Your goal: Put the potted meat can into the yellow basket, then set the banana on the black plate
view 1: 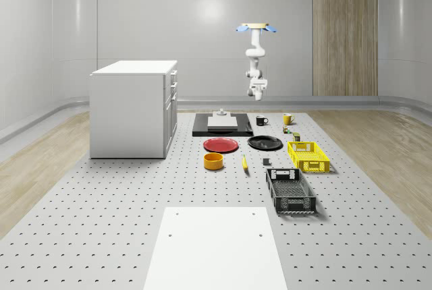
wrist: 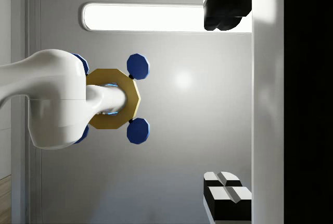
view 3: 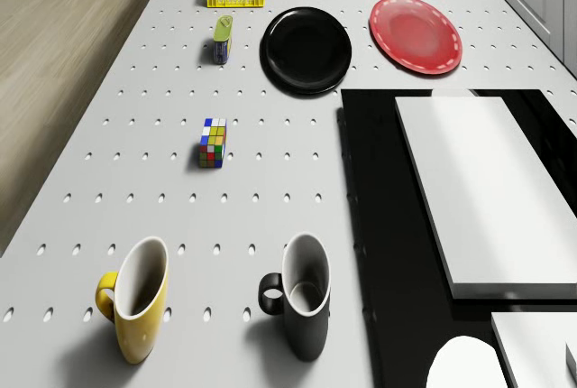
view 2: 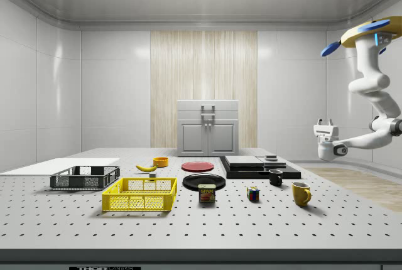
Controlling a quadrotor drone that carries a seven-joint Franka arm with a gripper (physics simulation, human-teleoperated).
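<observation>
Drone (view 1: 256, 27) hovers high over surface's (view 1: 101, 236) far end, above mugs. Jaws (view 2: 325, 122) point up, spread, holding nothing. Can (view 2: 206, 193) upright on surface, just beside basket (view 2: 141, 194), at its 3 o'clock in side view. Banana (view 2: 146, 167) lies behind basket, apart from plate (view 2: 203, 181).

Red plate (view 3: 416, 33), puzzle cube (view 3: 213, 143), yellow mug (view 3: 137, 299) beside black mug (view 3: 303, 295), dark crate (view 1: 291, 191), white cabinet (view 1: 133, 107)

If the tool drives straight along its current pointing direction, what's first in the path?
Nothing nearby. The tool points upward, away from the table. Its line passes beside the hovering drone and looks free up to the ceiling; clearance from the drone is hard to judge.
</observation>
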